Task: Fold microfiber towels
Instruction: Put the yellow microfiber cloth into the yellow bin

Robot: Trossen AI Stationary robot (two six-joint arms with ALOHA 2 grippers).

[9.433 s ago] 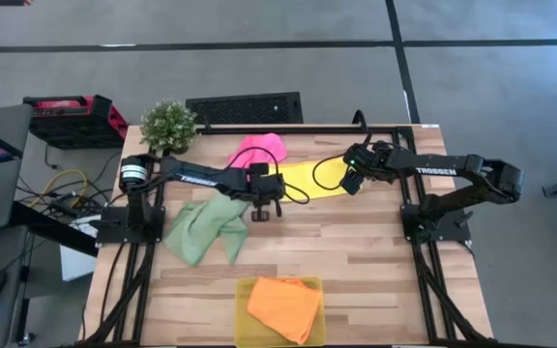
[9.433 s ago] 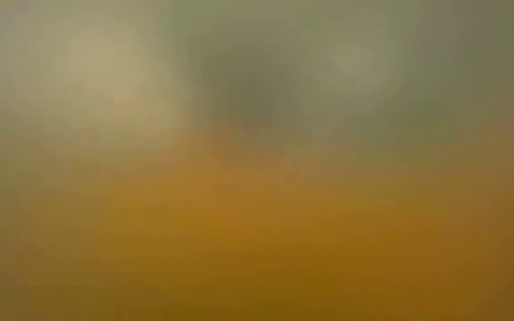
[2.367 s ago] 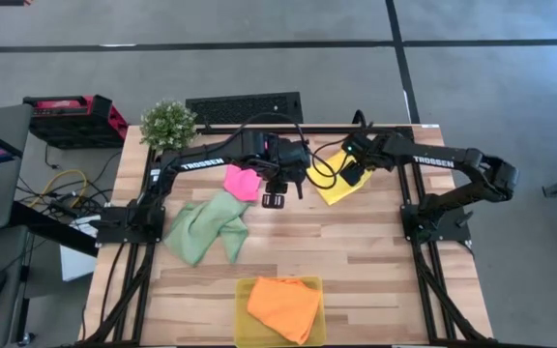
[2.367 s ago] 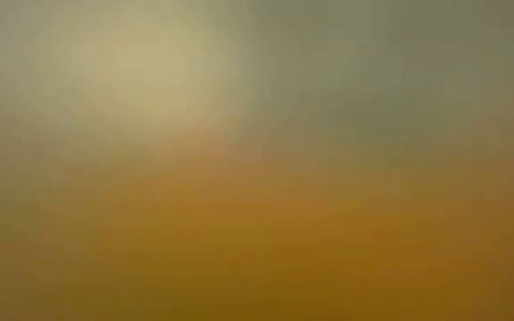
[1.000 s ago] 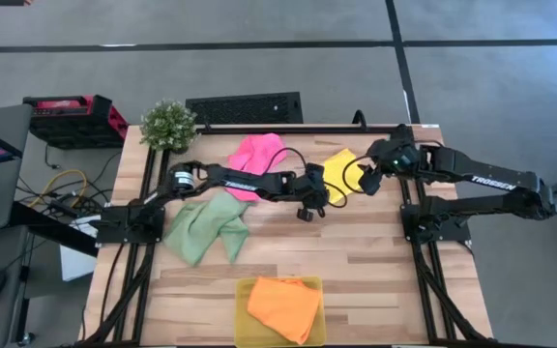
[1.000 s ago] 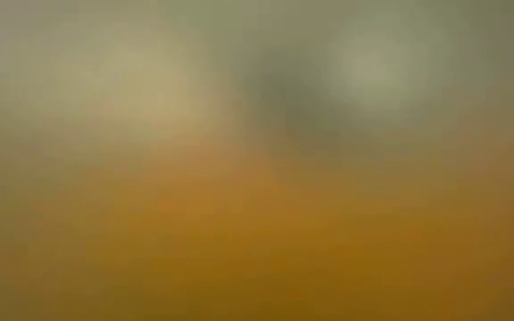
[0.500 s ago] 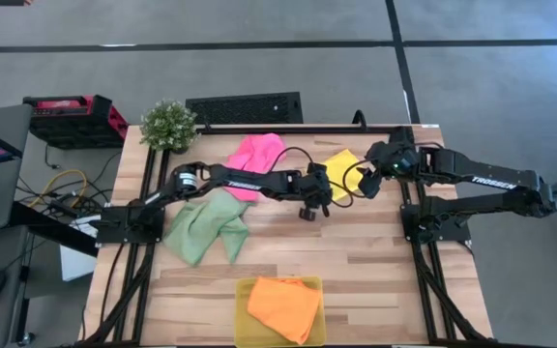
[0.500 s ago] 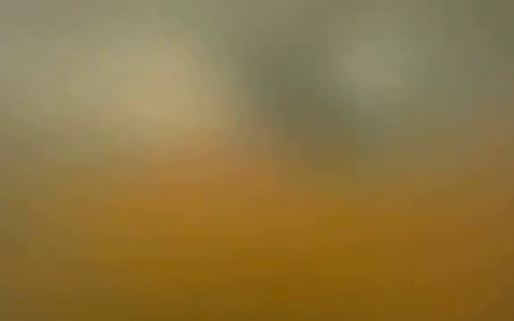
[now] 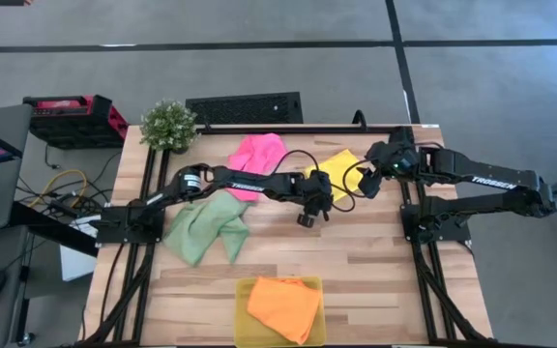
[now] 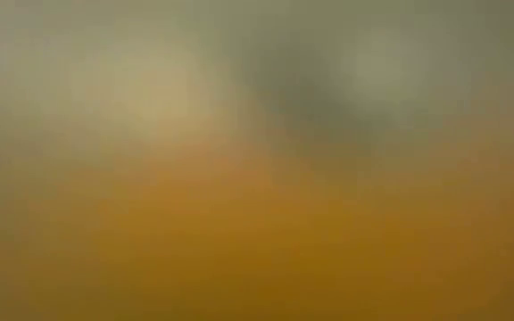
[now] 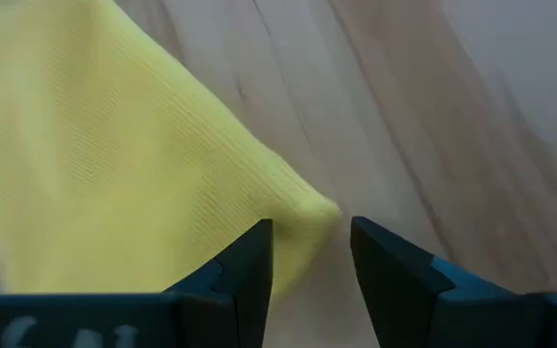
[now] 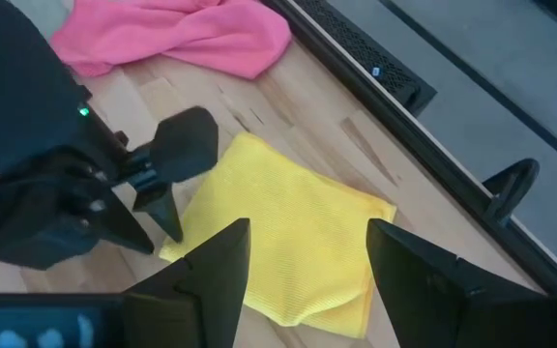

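Note:
The yellow towel (image 9: 341, 166) lies flat and folded over on the table's far right part. My left gripper (image 11: 312, 256) is open, slanting down, with the towel's near corner (image 11: 322, 208) lying between its fingertips; I cannot tell whether they touch it. My right gripper (image 12: 307, 280) hovers open above the same towel (image 12: 293, 237), clear of it. The pink towel (image 9: 259, 152) lies crumpled at the far middle. The green towel (image 9: 206, 225) lies crumpled at the left. The orange towel (image 9: 283, 305) rests in the tray. The low view is only blur.
A translucent yellow tray (image 9: 243, 286) sits at the near edge. A small potted plant (image 9: 168, 124) stands at the far left corner. Black frame rails (image 9: 424, 242) run along both sides of the table. Bare wood lies in the middle and near right.
My left gripper has tipped a little further down over the yellow towel's near corner and has opened further. The yellow towel, a long strip before, now lies folded smaller; the green and orange towels lie as before.

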